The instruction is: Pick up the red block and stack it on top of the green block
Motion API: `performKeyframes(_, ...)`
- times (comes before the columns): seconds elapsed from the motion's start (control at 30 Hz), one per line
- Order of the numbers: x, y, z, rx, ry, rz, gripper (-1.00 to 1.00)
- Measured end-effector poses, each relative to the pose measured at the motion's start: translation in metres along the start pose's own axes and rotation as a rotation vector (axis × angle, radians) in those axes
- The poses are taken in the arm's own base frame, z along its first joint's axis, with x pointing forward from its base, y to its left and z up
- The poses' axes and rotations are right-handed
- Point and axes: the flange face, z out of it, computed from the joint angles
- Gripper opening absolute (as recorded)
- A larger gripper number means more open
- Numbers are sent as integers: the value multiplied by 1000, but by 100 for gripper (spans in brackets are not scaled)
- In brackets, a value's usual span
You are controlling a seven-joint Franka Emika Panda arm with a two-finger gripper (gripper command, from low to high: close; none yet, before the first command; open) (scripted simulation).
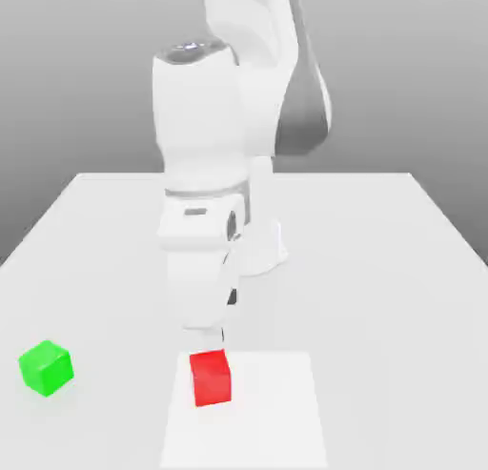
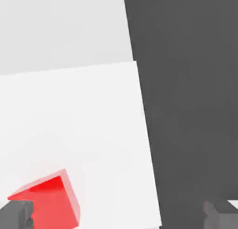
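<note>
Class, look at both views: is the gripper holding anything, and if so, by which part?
Nothing is held: the gripper is open, its fingers wide apart, and the red block sits on the white square.

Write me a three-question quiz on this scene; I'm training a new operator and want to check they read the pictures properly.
1. True or false: the red block is already stacked on the green block.
2. Multiple choice: in the exterior view, what lies under the red block?
a) the green block
b) the white square
c) a blue tray
3. Fill in the gap: in the hand view, the gripper's two fingers are spread wide, so the gripper is ____.

Key: 1. false; 2. b; 3. open
</note>
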Motion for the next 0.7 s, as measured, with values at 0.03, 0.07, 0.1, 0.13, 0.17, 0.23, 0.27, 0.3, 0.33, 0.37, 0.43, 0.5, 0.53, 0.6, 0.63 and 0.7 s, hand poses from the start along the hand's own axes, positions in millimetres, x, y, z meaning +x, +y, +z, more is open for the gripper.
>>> performKeyframes(0.03,-5,-2,8,4,-17,-40,0)
performKeyframes(0.07,-11,-4,16,9,-35,-80,0)
performKeyframes(0.1,-16,-7,24,14,-52,-120,0)
performKeyframes(0.13,-22,-9,31,18,-69,-160,0)
performKeyframes(0.17,-28,-11,38,23,-87,-200,0)
performKeyframes(0.23,-35,-11,47,26,-102,-235,0)
performKeyframes(0.27,-34,-12,52,25,-104,-249,0)
performKeyframes(0.3,-33,-12,56,24,-105,-257,0)
performKeyframes(0.33,-33,-11,61,22,-105,-260,0)
performKeyframes(0.37,-33,-11,65,21,-105,-261,0)
performKeyframes(0.43,-34,-10,75,20,-105,-262,0)
performKeyframes(0.5,-36,-11,87,21,-106,-261,0)
performKeyframes(0.53,-37,-11,93,22,-107,-261,0)
performKeyframes(0.6,-40,-13,105,26,-108,-259,0)
performKeyframes(0.63,-41,-15,111,29,-109,-258,-100)
performKeyframes(0.7,-41,-15,111,29,-109,-258,-100)
